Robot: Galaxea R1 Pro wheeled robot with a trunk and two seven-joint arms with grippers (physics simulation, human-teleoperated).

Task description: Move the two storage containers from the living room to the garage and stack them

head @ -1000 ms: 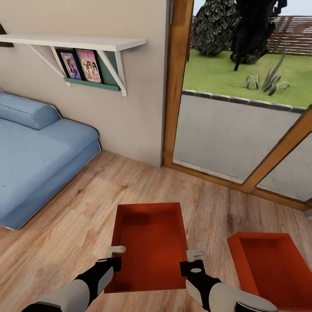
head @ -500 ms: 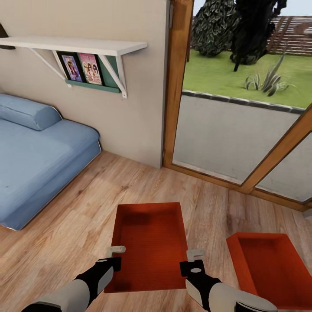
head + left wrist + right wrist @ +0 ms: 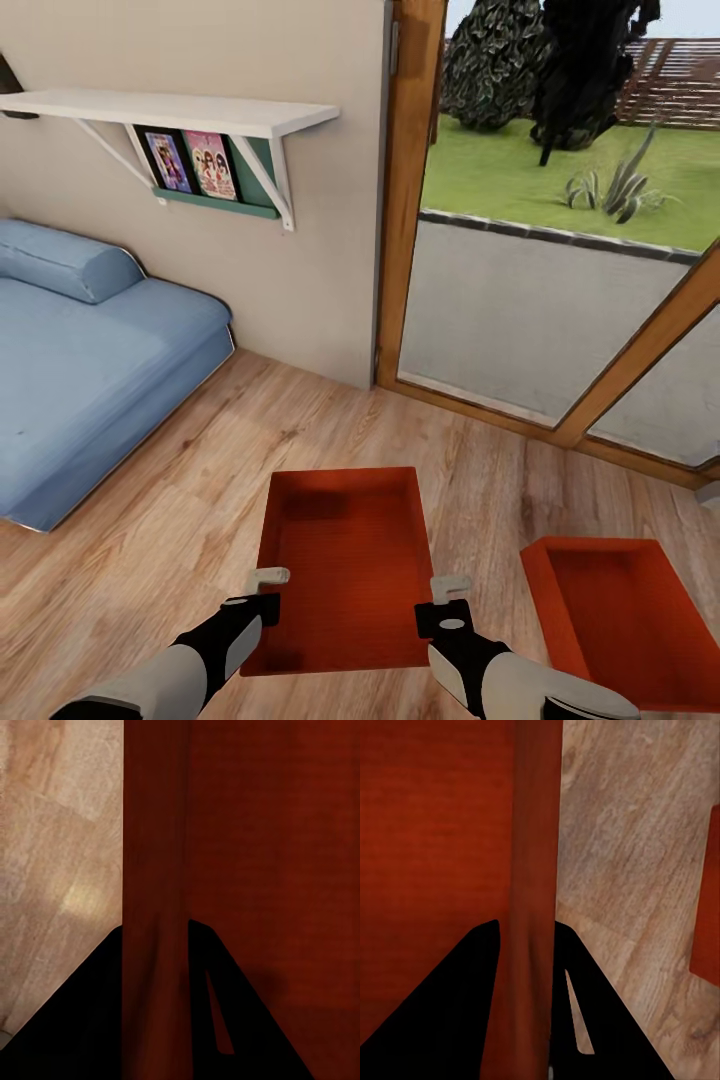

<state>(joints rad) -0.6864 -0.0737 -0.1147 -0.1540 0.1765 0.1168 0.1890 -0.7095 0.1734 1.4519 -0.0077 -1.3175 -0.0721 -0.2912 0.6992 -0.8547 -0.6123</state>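
2 arms: pale grey shells, black wrists; left claw (image 3: 268, 587), right claw (image 3: 450, 595) light grey.

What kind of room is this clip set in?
Most likely a living room: a blue sofa stands on a light wood-plank floor, a white wall shelf holds picture books, and wood-framed glass doors look out on a garden.
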